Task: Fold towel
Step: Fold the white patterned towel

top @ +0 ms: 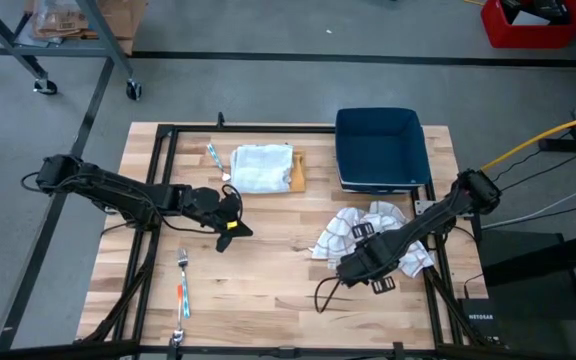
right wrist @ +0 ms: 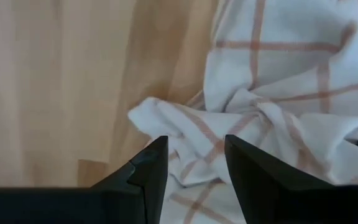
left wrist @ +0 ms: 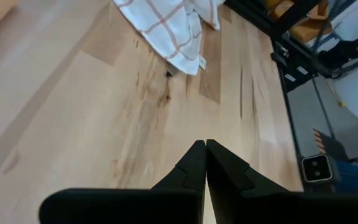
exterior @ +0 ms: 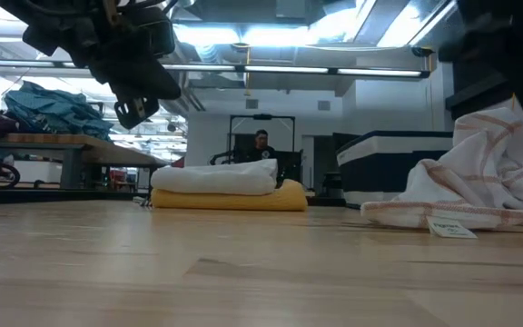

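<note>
A white towel with orange checks (top: 373, 225) lies crumpled on the wooden table's right part, also seen in the low view (exterior: 479, 195) and the left wrist view (left wrist: 173, 31). My right gripper (top: 360, 262) points down over the towel's near left edge. It is open, with its fingers (right wrist: 151, 168) above a rumpled corner (right wrist: 160, 118) of the towel (right wrist: 272, 93). I cannot see that they touch it. My left gripper (top: 236, 228) is shut (left wrist: 205, 144) and hangs over bare wood left of the table's middle, clear of the towel.
A folded white towel on a yellow pad (top: 263, 168) lies at the far middle, also seen in the low view (exterior: 216, 186). A blue bin (top: 380, 148) stands at the far right. A fork (top: 181, 265) lies near left. Bare wood lies between the arms.
</note>
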`<control>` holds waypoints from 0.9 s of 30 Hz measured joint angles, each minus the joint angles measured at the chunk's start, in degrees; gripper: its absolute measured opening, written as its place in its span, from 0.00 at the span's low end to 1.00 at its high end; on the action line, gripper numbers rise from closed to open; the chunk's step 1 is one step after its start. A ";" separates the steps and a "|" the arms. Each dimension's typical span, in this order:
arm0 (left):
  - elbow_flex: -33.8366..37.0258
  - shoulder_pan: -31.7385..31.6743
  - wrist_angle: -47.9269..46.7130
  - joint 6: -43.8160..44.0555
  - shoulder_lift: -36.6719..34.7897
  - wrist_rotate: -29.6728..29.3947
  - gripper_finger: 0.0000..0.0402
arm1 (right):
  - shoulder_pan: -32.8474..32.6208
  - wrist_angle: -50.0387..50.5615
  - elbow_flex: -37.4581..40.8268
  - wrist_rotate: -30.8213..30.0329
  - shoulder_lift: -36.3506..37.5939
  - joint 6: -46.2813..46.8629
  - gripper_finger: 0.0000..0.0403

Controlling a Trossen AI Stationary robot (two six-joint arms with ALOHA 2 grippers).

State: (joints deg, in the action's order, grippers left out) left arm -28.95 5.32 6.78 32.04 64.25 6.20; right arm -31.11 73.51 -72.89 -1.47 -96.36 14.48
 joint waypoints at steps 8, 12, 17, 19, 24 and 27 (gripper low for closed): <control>0.00 0.00 0.07 0.97 0.00 -0.02 0.01 | -0.04 -1.89 6.06 -0.48 0.00 -0.02 0.41; 0.00 0.00 0.09 0.97 0.00 -0.01 0.01 | -0.04 -4.91 8.87 -0.90 0.00 -0.02 0.41; 0.00 0.00 0.07 0.97 0.00 -0.02 0.01 | 0.01 -8.20 11.72 -0.92 0.00 0.19 0.40; 0.00 0.00 0.09 0.97 0.00 -0.02 0.01 | 0.01 -9.33 11.89 -1.67 0.00 0.51 0.39; 0.00 0.00 0.09 0.97 0.00 -0.07 0.01 | 0.02 -13.39 11.89 -3.55 0.00 0.74 0.24; 0.00 0.00 0.09 0.97 0.00 -0.86 0.01 | 0.00 -15.40 11.89 -3.51 0.00 0.79 0.09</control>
State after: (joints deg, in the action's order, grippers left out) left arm -28.95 5.32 6.87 33.01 64.25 5.34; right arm -31.11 58.10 -60.99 -4.98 -96.36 15.27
